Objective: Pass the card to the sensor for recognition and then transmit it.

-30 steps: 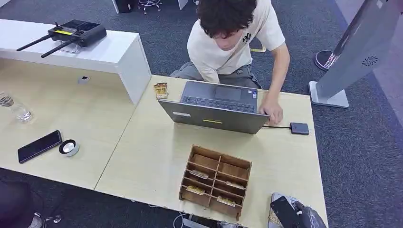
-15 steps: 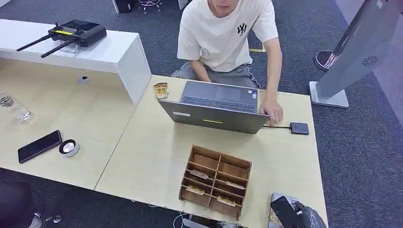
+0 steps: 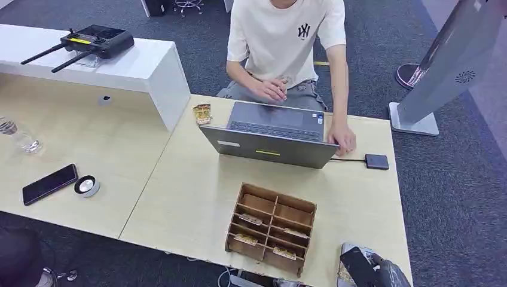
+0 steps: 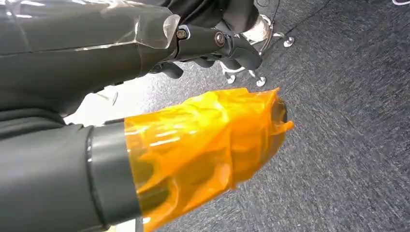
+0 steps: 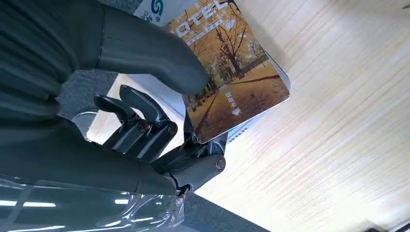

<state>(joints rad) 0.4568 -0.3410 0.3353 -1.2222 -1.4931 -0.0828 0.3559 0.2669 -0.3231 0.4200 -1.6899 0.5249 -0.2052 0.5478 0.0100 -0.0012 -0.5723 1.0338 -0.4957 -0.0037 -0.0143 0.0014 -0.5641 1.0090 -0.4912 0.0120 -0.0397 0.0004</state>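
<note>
The right hand [image 5: 145,125] pinches a glossy rectangular card [image 5: 232,82] between its thick grey thumb and dark fingers, over the pale wood-grain table [image 3: 197,197] near its 5 o'clock corner. The card bears an autumn tree scene; its long axis runs outward from the grip. The left hand [image 4: 212,43] hangs over grey carpet, fingers curled in on nothing. The small dark sensor [image 3: 376,161] lies at 3 o'clock of the laptop [image 3: 269,140].

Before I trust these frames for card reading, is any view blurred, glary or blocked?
Head view: sharp, evenly lit. Right wrist view: card crisp, its print readable, thumb covering part. Left wrist view: the near orange wrap is soft and shiny, with glare on the clear film.
</note>
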